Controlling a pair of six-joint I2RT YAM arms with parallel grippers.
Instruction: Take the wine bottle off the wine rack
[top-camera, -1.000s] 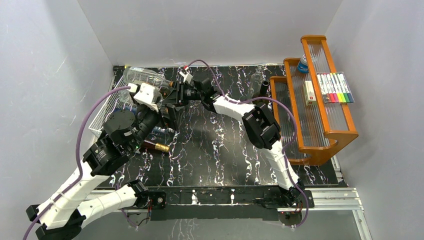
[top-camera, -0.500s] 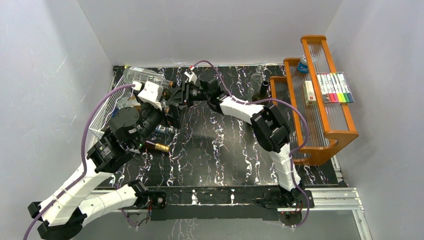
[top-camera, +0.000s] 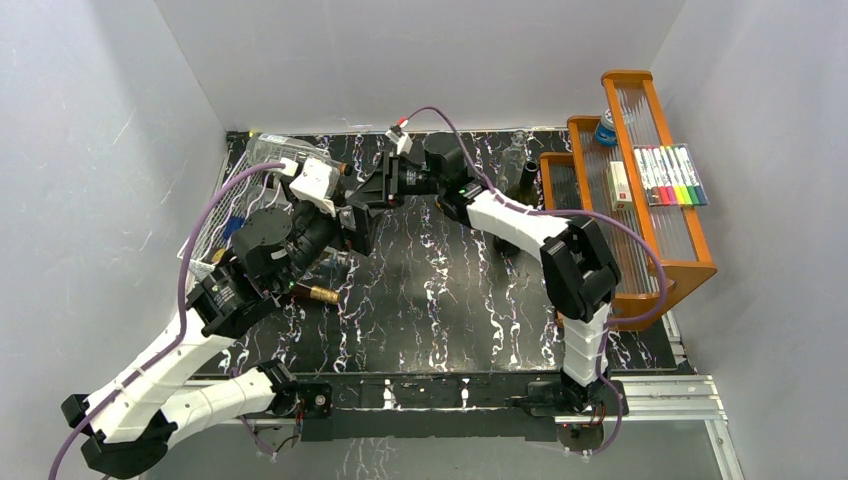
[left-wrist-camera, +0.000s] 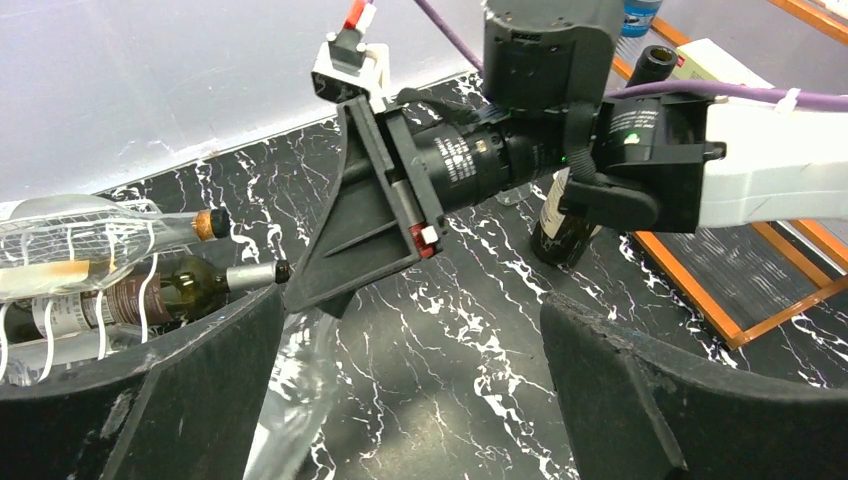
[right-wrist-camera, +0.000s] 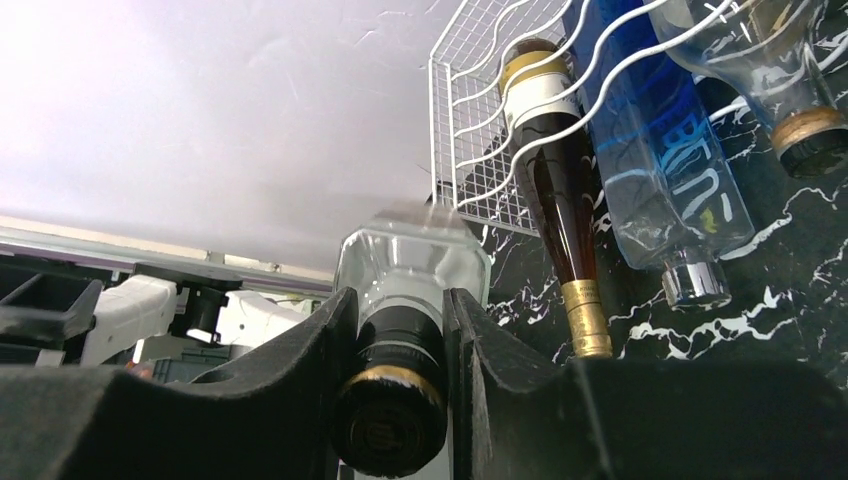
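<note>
The right claw (right-wrist-camera: 400, 312) was closed tight on the neck of the clear wine bottle (right-wrist-camera: 410, 250), just in front of the white wire rack (right-wrist-camera: 470, 150). The left claw (left-wrist-camera: 410, 310) gaped wide and empty nearby. The sound move would be a slow, straight pull along the bottle's own line, keeping it off the neighbouring bottles (right-wrist-camera: 560, 200).

you had plain white matte walls (top-camera: 420, 60) closing in three sides of the black tabletop with white marble veining (top-camera: 440, 300). on your right, against the wall, stood an orange wooden tiered shelf with clear ribbed panels (top-camera: 690, 268). the light was soft and even.
</note>
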